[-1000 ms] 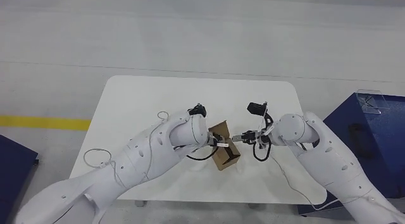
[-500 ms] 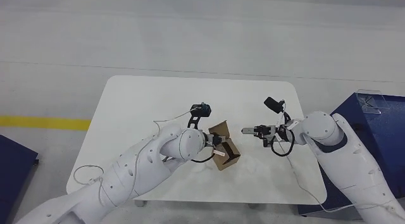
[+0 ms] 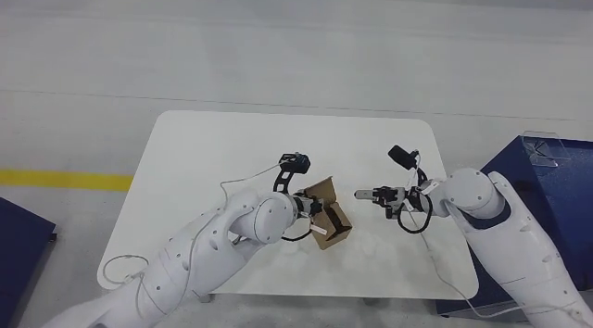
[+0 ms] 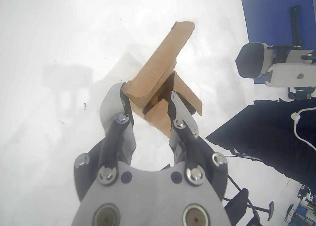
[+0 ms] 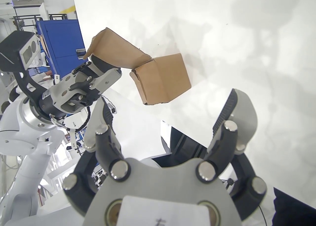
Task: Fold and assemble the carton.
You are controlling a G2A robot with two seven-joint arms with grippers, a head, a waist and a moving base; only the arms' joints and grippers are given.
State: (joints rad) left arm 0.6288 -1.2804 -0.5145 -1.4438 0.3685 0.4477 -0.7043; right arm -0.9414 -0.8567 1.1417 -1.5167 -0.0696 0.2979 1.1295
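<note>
The white table [image 3: 204,152] is taken as the clock face in the top view. The carton [image 3: 327,215] is found just off its centre toward 4 o'clock. It is half-formed: a brown body with one end open and a long flap [image 4: 170,46] raised away from it. In the right wrist view the carton [image 5: 160,81] seems tipped, with shadow under one lower edge. Whether it is lifted clear cannot be told.

The left gripper [image 3: 313,208] is set at the carton's 9 o'clock. In its own view the left gripper [image 4: 148,96] is closed part-way on the cardboard at the open end, with one finger outside the flap's root and the other inside the opening. The right gripper [image 3: 363,195] is held a little apart at the carton's 3 o'clock, and in its own view the right gripper [image 5: 167,103] is spread wide with nothing in it.

Several failures can be foreseen:
- The carton is held at one corner only, so it could be swung about that grip or pulled from the pads if it is pushed from 3 o'clock.
- A thin wall could be crushed, or the flap bent off its score line, if the hold is tightened or twisted.
- The finger inside the opening could be trapped if the flap is folded down over it.
- An edge could be snagged by the wide-spread right fingers on approach.
</note>
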